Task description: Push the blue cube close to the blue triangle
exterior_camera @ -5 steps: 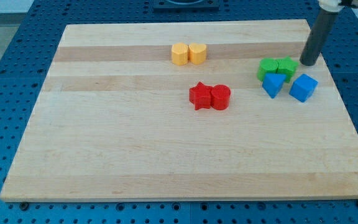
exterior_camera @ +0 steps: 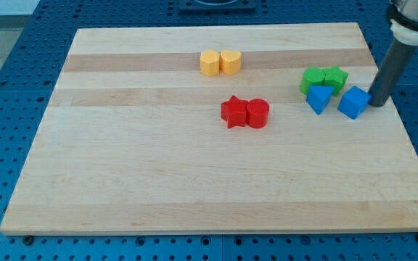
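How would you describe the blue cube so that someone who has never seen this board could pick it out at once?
Look at the wooden board, toward its right edge, where four blocks cluster. The blue cube is the rightmost, with my tip just to its right. Unlike the blue triangle to its left, it has a flat square top; the green blocks sit above them.

My tip (exterior_camera: 378, 104) stands just right of the blue cube (exterior_camera: 354, 102), the blue triangle (exterior_camera: 318, 99) to its left.

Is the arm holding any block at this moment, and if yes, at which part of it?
Nothing is held. My tip is only a bare rod end, standing just at the view's right of the blue cube, which sits apart from the blue triangle.
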Tool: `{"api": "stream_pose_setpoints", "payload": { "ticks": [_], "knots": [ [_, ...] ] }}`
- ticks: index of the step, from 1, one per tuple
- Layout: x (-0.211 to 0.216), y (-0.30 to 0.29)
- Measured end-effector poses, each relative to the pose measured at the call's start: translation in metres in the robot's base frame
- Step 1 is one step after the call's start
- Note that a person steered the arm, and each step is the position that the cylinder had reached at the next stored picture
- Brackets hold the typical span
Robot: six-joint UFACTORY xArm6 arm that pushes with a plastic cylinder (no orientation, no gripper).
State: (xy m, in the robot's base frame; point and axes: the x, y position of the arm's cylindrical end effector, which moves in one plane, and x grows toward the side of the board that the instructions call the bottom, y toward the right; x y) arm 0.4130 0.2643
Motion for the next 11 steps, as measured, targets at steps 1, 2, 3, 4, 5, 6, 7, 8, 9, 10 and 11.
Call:
{"api": "stream_pose_setpoints", "payload": {
  "ticks": [1, 2, 3, 4, 5, 6, 7, 8, 9, 10, 11],
  "knots": [
    [0.002, -0.011],
    [0.002, -0.018],
    [0.013, -0.008],
    [0.026, 0.008],
    [0.028, 0.008],
    [0.028, -0.005],
    [0.028, -0.025],
    [0.028, -0.030],
    [0.028, -0.031],
    [0.028, -0.010],
    [0.027, -0.005]
  ]
}}
